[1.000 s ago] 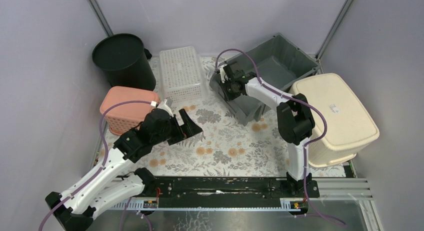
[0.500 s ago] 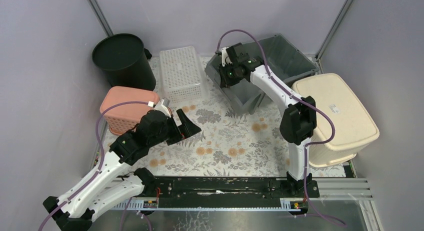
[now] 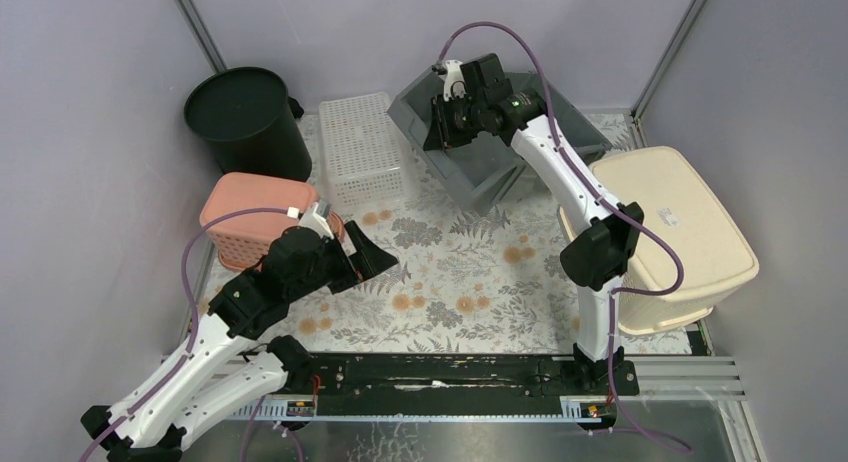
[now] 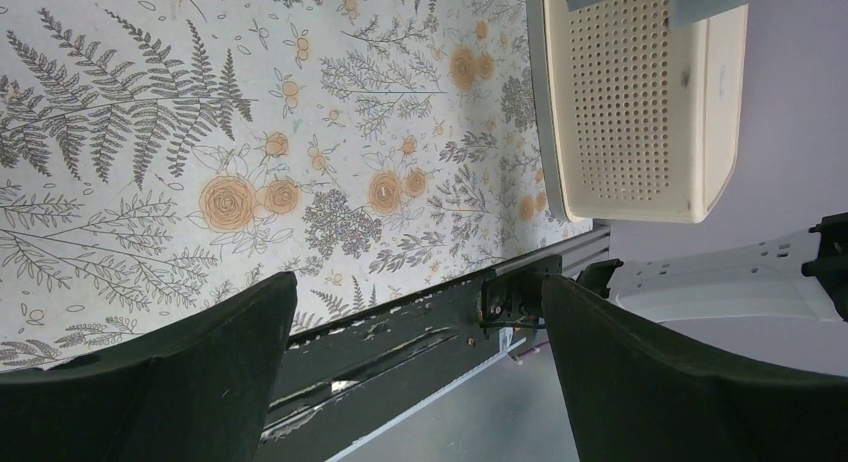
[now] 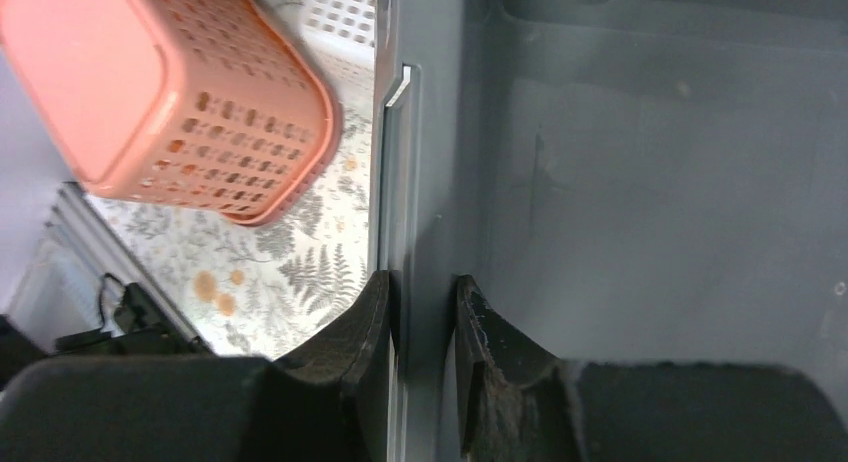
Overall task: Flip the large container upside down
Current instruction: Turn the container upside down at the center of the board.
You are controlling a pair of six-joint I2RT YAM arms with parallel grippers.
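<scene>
The large container is a grey plastic bin (image 3: 478,169) at the back of the table, tipped up on its right side with its opening facing up and to the right. My right gripper (image 3: 439,122) is shut on its raised left rim. In the right wrist view one finger lies outside the wall and one inside, at the right gripper (image 5: 422,282), with the grey bin (image 5: 650,182) filling the right side. My left gripper (image 3: 372,254) hangs open over the floral mat at the front left, far from the bin. Nothing sits between its fingers at the left gripper (image 4: 418,282).
A black round bucket (image 3: 248,117) stands at the back left, with a white lattice basket (image 3: 362,147) beside it. A pink basket (image 3: 258,214) lies upside down by my left arm. A cream basket (image 3: 672,237) lies upside down at the right, close to the bin.
My right gripper has lifted the bin's left rim up and toward the back wall, tipping the bin steeper. My left arm has drifted slightly left, still open.
</scene>
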